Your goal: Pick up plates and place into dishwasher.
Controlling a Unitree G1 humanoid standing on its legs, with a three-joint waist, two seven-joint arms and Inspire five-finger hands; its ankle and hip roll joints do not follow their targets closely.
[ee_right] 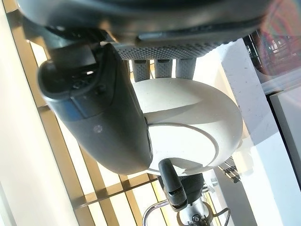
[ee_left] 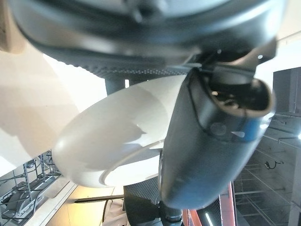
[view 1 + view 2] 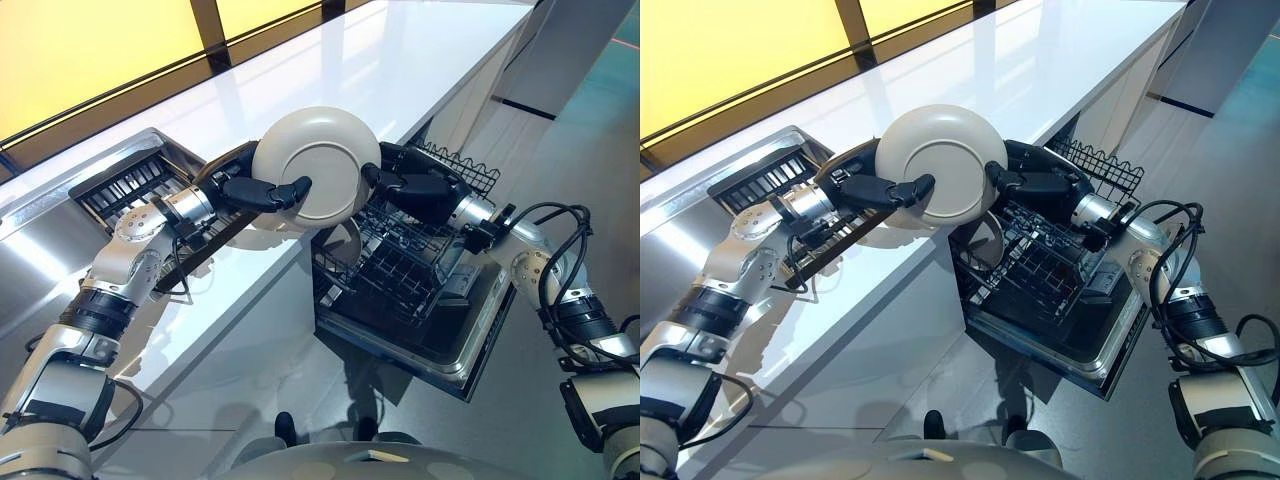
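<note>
A round cream plate (image 3: 315, 165) hangs tilted, its underside toward me, above the counter edge and the open dishwasher. My left hand (image 3: 250, 190) grips its left rim, thumb across the underside and fingers behind. My right hand (image 3: 410, 185) holds the opposite rim in the same way. The left wrist view has the plate (image 2: 117, 150) beside the thumb (image 2: 207, 141). In the right wrist view the plate (image 1: 188, 122) lies beside the thumb (image 1: 99, 117). A second plate (image 3: 345, 245) stands on edge in the dishwasher's lower rack (image 3: 400, 265).
The dishwasher door (image 3: 450, 345) lies folded down toward me, with a wire rack (image 3: 465, 165) above it. A dark slatted drainer (image 3: 130, 185) sits in the steel sink at left. The white counter (image 3: 330, 60) runs behind. A pale reflection (image 3: 268, 228) shows under my left hand.
</note>
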